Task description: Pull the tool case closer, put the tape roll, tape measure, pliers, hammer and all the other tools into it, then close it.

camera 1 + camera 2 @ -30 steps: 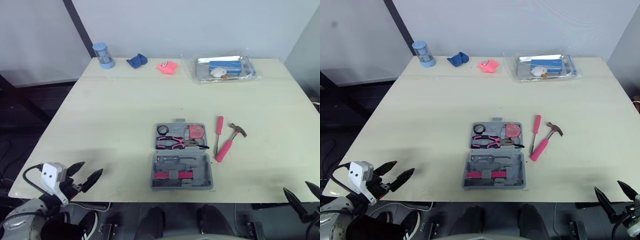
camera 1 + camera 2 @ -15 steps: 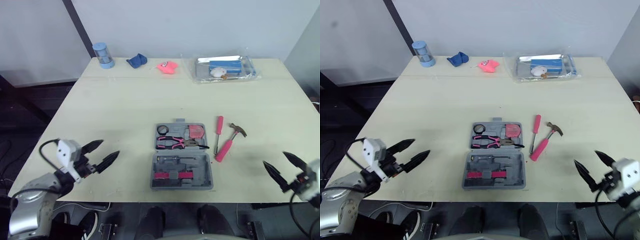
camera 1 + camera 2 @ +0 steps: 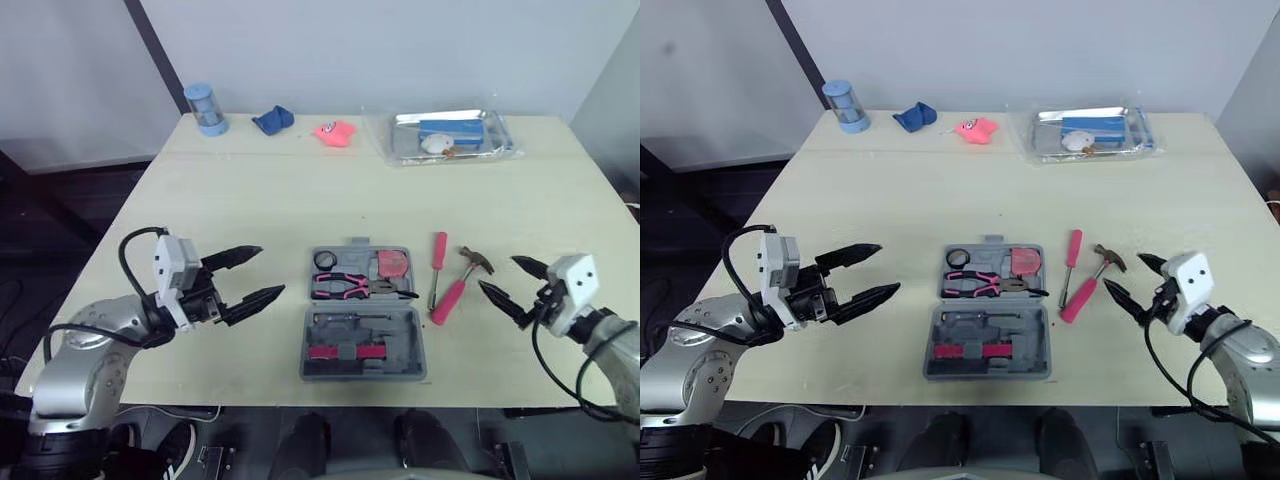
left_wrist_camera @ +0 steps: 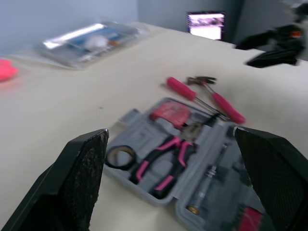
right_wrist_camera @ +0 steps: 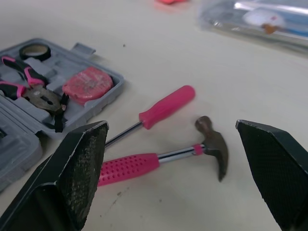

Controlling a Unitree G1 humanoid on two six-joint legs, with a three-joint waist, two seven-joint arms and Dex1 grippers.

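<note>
The grey tool case (image 3: 362, 312) lies open near the table's front middle. Its far half holds a black tape roll (image 3: 325, 260), pink pliers (image 3: 350, 285) and a pink tape measure (image 3: 392, 265). Right of the case, on the table, lie a pink screwdriver (image 3: 438, 255) and a pink-handled hammer (image 3: 460, 285). My left gripper (image 3: 272, 270) hovers open just left of the case, pointing at it. On the other side my right gripper (image 3: 497, 273) is open, its tips a little right of the hammer (image 5: 168, 159). Nothing is between either pair of fingers.
Along the table's far edge stand a blue jar (image 3: 205, 108), a blue cloth (image 3: 272, 120), a pink toy (image 3: 335, 133) and a clear plastic package (image 3: 450, 135). The case's near half holds a pink bit holder (image 3: 345, 350) close to the table's front edge.
Both arms rose from low over the table's front edge. The left gripper moved right toward the case, the right gripper moved up and left toward the hammer. The tools did not move.
</note>
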